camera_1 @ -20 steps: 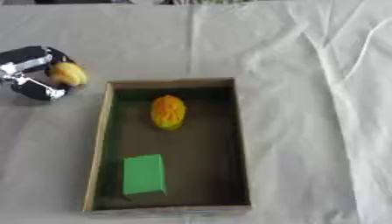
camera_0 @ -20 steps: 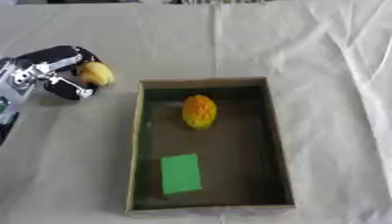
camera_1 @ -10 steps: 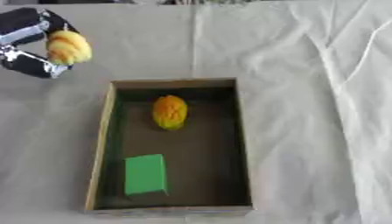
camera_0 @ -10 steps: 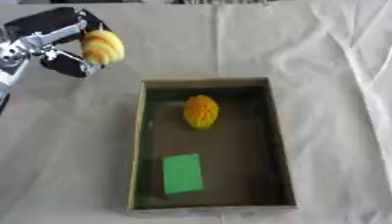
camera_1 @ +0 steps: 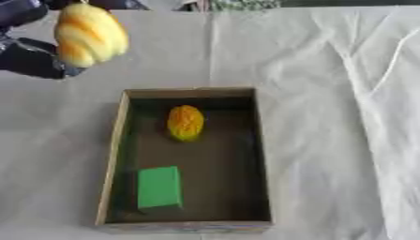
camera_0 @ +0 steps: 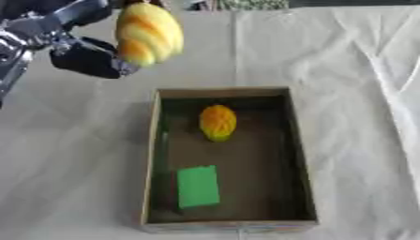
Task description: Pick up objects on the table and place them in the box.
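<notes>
The left robot hand [camera_0: 78,49] comes in from the upper left corner, lifted above the desk [camera_0: 74,154], with its fingers curled round a yellow, ridged piece of bread [camera_0: 147,33]. The bread has pale and darker golden stripes and stands nearly upright in the grip, clear of the desk surface, up and to the left of the box [camera_0: 299,154]. A black finger of the hand shows just below and to the left of the bread, and a silver part of the arm runs off toward the left edge. The box is a shallow brown cardboard tray with a dark floor, lying lengthwise on the desk in the lower middle. Inside it, near the far end, lies an orange-yellow oval fruit [camera_0: 217,123] with a bumpy skin, and near the close end, toward the left wall, lies a flat green block [camera_0: 198,186]. The two things in the box are apart from each other. The desk is covered by a pale cloth [camera_1: 344,93], which shows folds and creases on the right side. The right robot hand is not seen in either view.
</notes>
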`<state>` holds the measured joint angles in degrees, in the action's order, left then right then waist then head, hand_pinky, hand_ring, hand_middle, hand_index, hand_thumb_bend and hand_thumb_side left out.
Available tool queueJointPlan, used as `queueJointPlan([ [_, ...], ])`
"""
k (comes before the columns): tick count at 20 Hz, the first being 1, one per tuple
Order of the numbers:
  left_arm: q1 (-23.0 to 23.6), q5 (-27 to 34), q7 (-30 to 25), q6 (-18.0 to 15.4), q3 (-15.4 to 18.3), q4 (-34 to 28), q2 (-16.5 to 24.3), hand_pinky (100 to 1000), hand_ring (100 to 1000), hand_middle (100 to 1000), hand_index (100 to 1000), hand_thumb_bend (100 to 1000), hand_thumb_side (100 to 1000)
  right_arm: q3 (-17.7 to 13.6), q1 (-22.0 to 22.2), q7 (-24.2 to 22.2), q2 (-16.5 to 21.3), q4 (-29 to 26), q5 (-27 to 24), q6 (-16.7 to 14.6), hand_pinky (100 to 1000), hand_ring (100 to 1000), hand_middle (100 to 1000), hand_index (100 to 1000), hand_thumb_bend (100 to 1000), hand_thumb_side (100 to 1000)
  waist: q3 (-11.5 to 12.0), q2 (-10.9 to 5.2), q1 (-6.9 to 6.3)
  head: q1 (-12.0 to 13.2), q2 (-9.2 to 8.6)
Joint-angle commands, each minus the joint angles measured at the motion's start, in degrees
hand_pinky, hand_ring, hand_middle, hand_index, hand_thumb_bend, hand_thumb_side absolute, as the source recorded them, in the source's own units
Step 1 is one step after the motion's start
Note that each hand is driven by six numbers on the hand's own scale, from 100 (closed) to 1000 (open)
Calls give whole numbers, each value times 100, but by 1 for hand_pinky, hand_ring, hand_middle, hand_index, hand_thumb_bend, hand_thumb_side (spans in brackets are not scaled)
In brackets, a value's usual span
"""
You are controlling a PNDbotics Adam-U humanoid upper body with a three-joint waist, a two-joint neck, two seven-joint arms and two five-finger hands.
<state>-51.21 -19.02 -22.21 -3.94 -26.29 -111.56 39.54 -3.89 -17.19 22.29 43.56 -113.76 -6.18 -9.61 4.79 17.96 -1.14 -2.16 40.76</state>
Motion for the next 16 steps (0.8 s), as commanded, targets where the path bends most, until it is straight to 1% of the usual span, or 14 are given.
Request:
queueJointPlan([
  [1, -176, 312, -182, 136, -173, -287, 20, 577, 557, 518, 599, 100, 139, -21, -52, -42, 207, -84, -41, 0, 880, 767, 698, 756, 100, 548, 20, -144, 5, 3, 7],
  [4, -219, 319, -433, 224, -322, -301, -165, 576, 556, 518, 601, 100, 139, -5, -42, -72, 195, -84, -46, 6, 881, 766, 697, 755, 100, 548, 38, -146, 8, 8, 12],
  [9, -176, 71, -689, 371, -441, -258, -548, 579, 559, 523, 605, 100, 124, 3, -27, -95, 189, -84, -49, 15, 881, 766, 697, 755, 100, 548, 59, -142, 11, -1, 36],
  [12, -87, -246, -802, 422, -560, 149, -828, 585, 566, 529, 613, 100, 114, 15, -49, -109, 187, -84, -52, -18, 882, 767, 697, 755, 100, 547, 55, -139, 19, 1, 39],
  [16, -14, -760, -715, 201, -731, 835, -1083, 596, 577, 536, 627, 100, 100, 22, -47, -125, 185, -84, -17, -87, 882, 767, 697, 755, 100, 546, 36, -133, 23, 4, 40],
])
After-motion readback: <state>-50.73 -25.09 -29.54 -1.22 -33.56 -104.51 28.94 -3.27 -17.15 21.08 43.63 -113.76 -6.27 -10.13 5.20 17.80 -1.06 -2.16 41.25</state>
